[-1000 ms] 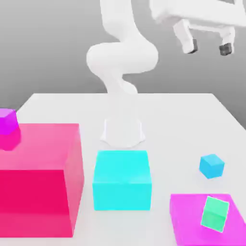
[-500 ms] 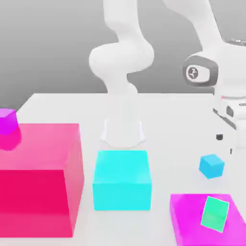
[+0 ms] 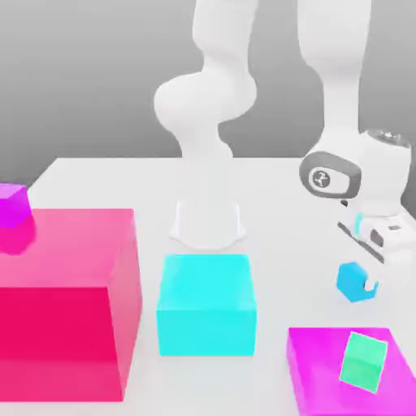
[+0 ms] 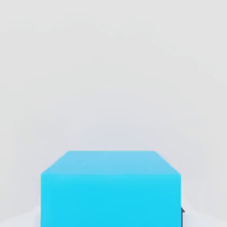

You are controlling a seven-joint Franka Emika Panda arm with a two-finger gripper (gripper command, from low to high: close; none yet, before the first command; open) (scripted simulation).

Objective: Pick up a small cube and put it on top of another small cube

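The small sky-blue cube (image 3: pixel 353 281) lies on the white table (image 3: pixel 276 195) at the exterior view's right. My gripper (image 3: pixel 362 282) has come straight down onto it and is shut on it, a white finger (image 3: pixel 371 284) showing at its right side. In the hand view the same cube (image 4: pixel 111 188) sits close up between the jaws, with a dark fingertip (image 4: pixel 182 212) at its edge. A small green cube (image 3: pixel 363 361) lies tilted on a flat magenta block (image 3: pixel 317 374) in front of the gripper.
A large cyan block (image 3: pixel 206 304) stands in the middle front. A big pink block (image 3: pixel 69 301) fills the front left, with a small magenta cube (image 3: pixel 12 205) on its far corner. The arm's white base (image 3: pixel 208 223) stands behind the cyan block.
The arm swung down from high up at the right onto the small sky-blue cube. The gripper went from open to shut on it, and the cube turned slightly.
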